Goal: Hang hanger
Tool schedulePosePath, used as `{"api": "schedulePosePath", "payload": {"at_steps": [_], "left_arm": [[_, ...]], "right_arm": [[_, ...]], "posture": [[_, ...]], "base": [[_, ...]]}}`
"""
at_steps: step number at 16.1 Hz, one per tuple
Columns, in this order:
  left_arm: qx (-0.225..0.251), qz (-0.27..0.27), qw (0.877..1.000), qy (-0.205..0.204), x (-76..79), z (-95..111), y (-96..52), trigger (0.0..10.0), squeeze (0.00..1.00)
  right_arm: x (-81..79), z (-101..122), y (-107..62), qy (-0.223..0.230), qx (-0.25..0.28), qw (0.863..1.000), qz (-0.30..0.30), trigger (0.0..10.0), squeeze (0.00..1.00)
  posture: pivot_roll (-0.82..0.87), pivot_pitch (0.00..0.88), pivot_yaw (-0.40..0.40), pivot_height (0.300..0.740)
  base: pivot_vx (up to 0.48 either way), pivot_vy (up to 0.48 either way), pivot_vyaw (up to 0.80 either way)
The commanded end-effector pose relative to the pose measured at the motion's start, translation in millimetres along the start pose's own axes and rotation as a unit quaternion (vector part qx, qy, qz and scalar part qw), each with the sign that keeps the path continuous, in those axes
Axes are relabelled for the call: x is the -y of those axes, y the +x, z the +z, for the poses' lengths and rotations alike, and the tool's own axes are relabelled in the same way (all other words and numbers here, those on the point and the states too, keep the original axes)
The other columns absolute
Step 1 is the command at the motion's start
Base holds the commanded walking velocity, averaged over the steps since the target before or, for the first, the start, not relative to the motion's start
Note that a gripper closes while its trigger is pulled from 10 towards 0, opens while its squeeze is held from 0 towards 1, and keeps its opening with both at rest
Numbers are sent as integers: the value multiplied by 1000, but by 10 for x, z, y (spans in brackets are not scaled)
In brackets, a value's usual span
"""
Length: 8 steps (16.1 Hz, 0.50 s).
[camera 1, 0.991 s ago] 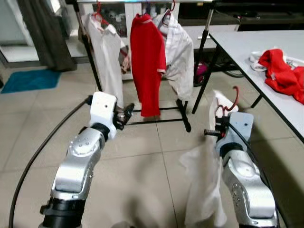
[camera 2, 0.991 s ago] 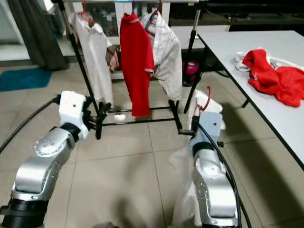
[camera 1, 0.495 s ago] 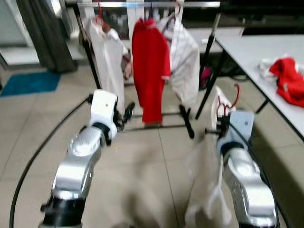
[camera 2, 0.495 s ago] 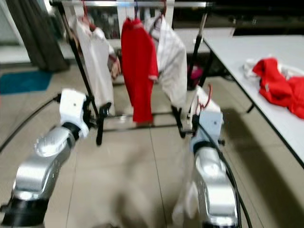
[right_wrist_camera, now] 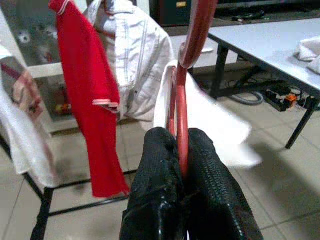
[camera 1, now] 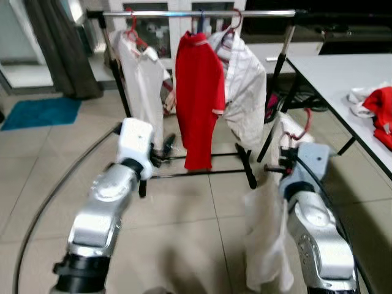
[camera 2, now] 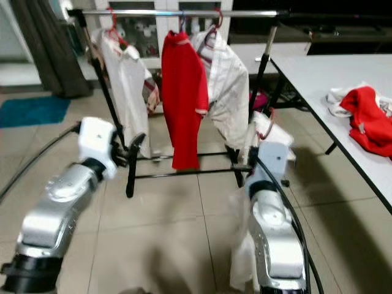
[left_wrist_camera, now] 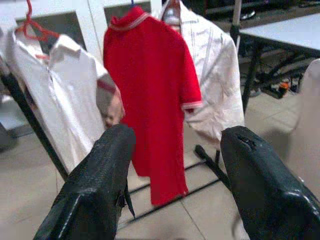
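Observation:
My right gripper point(right_wrist_camera: 181, 137) is shut on the stem of a red hanger point(right_wrist_camera: 182, 90), held upright at chest height right of centre point(camera 1: 283, 160). A white garment point(camera 1: 263, 239) hangs from the hanger down along my right forearm. Ahead stands a clothes rack with a silver rail point(camera 1: 196, 13). On it hang a white shirt point(camera 1: 144, 79), a red polo point(camera 1: 199, 92) and a white striped shirt point(camera 1: 245, 92). The rail's right end, past the striped shirt, is bare. My left gripper point(left_wrist_camera: 177, 135) is open and holds nothing, raised at the left in front of the rack point(camera 1: 165, 150).
A white table point(camera 1: 343, 67) runs along the right with a red garment point(camera 1: 383, 107) on it. The rack's black base bars point(camera 1: 196, 174) lie on the tiled floor. A black cable point(camera 1: 43, 208) curves at the left. A blue mat point(camera 1: 40, 112) and a dark curtain point(camera 1: 55, 43) are at the far left.
The whole view has lifted and drawn nearer the rack, so its top rail is now in sight. Both arms keep their pose; the right still grips the hanger.

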<state>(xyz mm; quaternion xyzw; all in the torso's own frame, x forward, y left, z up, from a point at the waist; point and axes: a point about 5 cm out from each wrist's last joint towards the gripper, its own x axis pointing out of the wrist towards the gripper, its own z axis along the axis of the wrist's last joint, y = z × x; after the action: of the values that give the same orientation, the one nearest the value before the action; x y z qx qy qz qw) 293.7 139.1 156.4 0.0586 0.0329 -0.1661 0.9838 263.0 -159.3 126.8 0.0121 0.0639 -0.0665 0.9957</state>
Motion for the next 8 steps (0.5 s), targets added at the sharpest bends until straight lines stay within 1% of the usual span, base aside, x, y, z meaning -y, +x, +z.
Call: {"api": "schedulePosePath", "payload": {"at_steps": [1, 5, 6, 7, 8], "left_arm": [[7, -15, 1000, 0, 65, 27, 37, 10000, 0], [9, -17, 1000, -1, 79, 36, 51, 10000, 0], [9, -18, 1000, -1, 92, 32, 49, 10000, 0], [9, -19, 1000, -1, 98, 27, 45, 10000, 0], [8, -19, 1000, 0, 97, 22, 35, 10000, 0]], "right_arm": [[64, 64, 19, 2, 17, 1000, -7, 10000, 0], [73, 42, 1, 2, 11, 1000, 3, 10000, 0], [53, 22, -5, 0, 3, 1000, 22, 10000, 0], [-12, 17, -16, -14, 1, 998, 61, 10000, 0], [-76, 8, -36, -16, -6, 995, 98, 10000, 0]], "posture": [[-1, 32, 10, 740], [-4, 32, 8, 740], [-4, 33, 6, 740], [-1, 33, 3, 740], [-1, 33, -1, 740]], "base": [[375, 0, 0], [373, 0, 0], [375, 0, 0], [375, 0, 0], [375, 0, 0]]}}
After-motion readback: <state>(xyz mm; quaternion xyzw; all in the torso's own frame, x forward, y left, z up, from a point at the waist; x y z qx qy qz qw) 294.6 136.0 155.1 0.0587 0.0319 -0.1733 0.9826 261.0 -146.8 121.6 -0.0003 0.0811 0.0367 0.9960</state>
